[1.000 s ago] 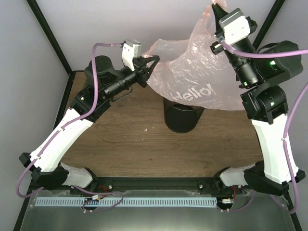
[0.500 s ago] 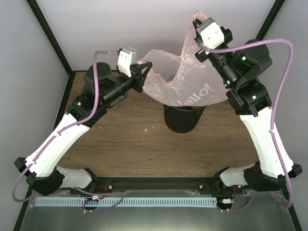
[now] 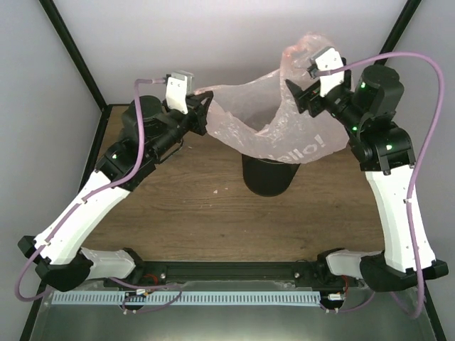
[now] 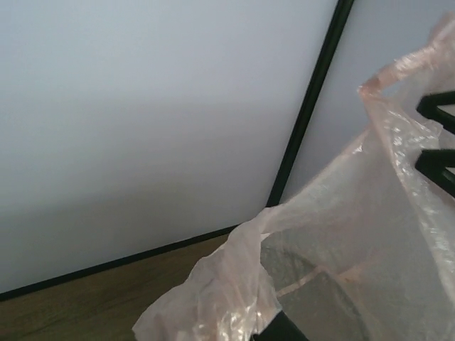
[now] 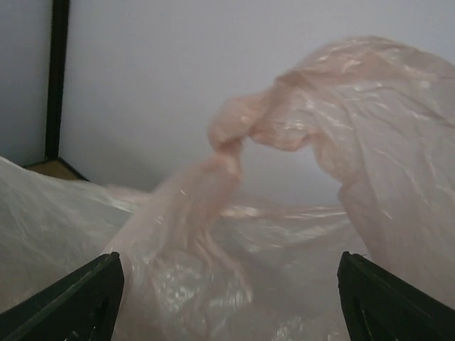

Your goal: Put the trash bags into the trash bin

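Left claw (image 3: 204, 114) is up over the back left of the counter (image 3: 178, 206), clenched on the left corner of the bag (image 3: 245, 117). Its wrist view has pink film bunched right at the black fingertip. From there the bag stretches across toward the right arm, sagging in the middle. Its belly, with the white "hello!" lettering (image 3: 298, 150), hangs at the mouth of the bin (image 3: 269, 181). The bin stands upright mid-counter, its top rim hidden behind the film. Over on the right, the right claw (image 3: 302, 96) is released, fingers (image 5: 75, 298) spread wide in its wrist view. Crinkled film lies between them, unpinched, and a twisted loop handle (image 5: 227, 142) arches up just ahead.
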Controlling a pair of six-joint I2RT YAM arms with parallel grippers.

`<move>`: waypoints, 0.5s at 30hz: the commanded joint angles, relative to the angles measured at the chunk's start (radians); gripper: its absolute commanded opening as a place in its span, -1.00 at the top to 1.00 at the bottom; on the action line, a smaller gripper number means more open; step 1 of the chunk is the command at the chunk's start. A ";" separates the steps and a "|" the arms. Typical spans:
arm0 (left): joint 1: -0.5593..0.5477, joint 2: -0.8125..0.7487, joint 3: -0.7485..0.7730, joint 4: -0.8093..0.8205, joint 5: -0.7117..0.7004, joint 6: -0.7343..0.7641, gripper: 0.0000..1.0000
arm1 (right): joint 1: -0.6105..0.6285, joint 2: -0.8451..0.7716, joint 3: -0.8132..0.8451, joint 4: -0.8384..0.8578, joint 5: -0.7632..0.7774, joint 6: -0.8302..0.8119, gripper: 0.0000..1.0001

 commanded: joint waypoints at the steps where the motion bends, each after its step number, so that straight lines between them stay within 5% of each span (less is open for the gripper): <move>1: 0.013 0.019 0.005 -0.012 -0.110 -0.019 0.92 | -0.172 -0.018 -0.015 -0.147 -0.257 0.109 -0.72; 9: 0.105 0.035 -0.008 -0.068 -0.127 -0.043 0.92 | -0.460 -0.074 -0.116 -0.344 -0.614 0.050 -0.99; 15: 0.147 0.053 -0.004 -0.055 -0.084 -0.052 0.92 | -0.478 -0.098 -0.058 -0.421 -0.620 0.024 -1.00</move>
